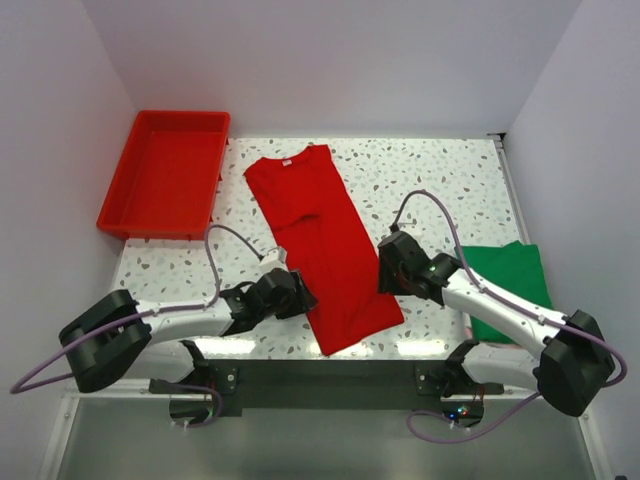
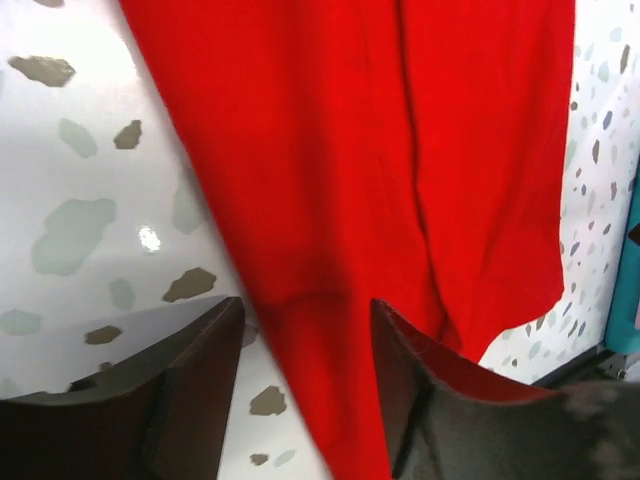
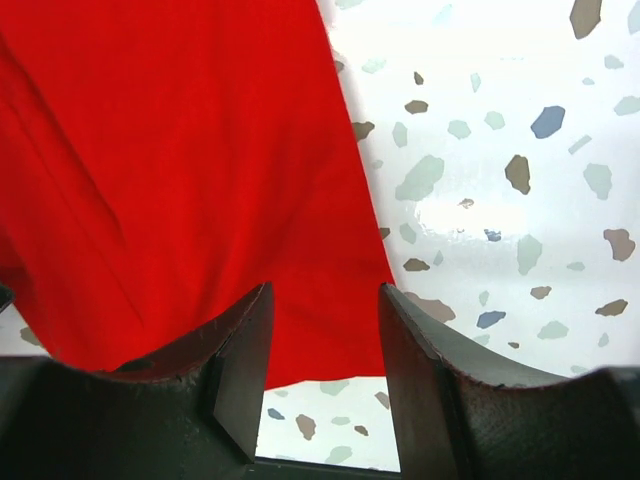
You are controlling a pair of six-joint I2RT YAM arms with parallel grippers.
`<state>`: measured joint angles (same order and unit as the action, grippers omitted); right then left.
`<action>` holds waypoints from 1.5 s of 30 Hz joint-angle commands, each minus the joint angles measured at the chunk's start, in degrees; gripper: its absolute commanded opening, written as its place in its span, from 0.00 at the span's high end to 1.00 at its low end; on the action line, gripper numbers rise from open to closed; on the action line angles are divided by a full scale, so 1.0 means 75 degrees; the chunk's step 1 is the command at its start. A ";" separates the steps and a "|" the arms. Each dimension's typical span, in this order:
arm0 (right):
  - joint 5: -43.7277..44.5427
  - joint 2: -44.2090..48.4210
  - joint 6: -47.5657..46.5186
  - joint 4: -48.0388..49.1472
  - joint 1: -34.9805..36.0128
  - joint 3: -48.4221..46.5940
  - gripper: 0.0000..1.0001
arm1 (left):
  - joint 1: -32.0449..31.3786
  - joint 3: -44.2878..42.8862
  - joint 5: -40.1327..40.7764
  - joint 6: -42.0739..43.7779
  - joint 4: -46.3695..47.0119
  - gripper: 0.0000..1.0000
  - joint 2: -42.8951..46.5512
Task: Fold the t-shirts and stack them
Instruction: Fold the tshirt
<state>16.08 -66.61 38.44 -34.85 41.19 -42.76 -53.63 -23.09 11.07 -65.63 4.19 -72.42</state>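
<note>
At the far left corner of the worktop (image 1: pixel 420 170) we see a red tray (image 1: pixel 165 185). Next along, near the near edge, the left gripper (image 2: pixel 305 315) sits at the left side of the red t-shirt (image 1: pixel 320 240). Its fingers are apart, with the shirt's long edge running through the gap. The shirt lies across the middle of the worktop as a long narrow strip. Its collar and white neck label (image 1: pixel 287 161) point towards the far edge, and its hem slants towards the near edge. The right gripper (image 3: pixel 325 300) is at the shirt's right side, fingers also apart, one over cloth and one over bare worktop. A green t-shirt (image 1: pixel 510 285) lies at the right edge, partly under the right arm.
</note>
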 commanded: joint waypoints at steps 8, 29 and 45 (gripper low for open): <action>0.0411 -0.1289 0.0196 0.0357 0.0004 0.0135 0.51 | -0.0221 -0.1150 0.1476 -0.0894 -0.2008 0.65 -0.1861; -0.0140 -0.1960 0.2340 0.1800 0.2782 0.0217 0.59 | 0.2931 -0.1737 0.1431 0.1248 -0.3452 0.52 -0.0693; 0.0738 -0.0926 0.2410 0.0346 0.4023 0.0007 0.57 | -0.0323 -0.0203 0.1196 -0.1104 -0.5550 0.44 0.2239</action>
<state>16.69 -70.91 54.74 -29.91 68.93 -39.46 -52.12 -26.68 19.92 -67.11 -33.06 -55.92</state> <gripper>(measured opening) 0.427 0.569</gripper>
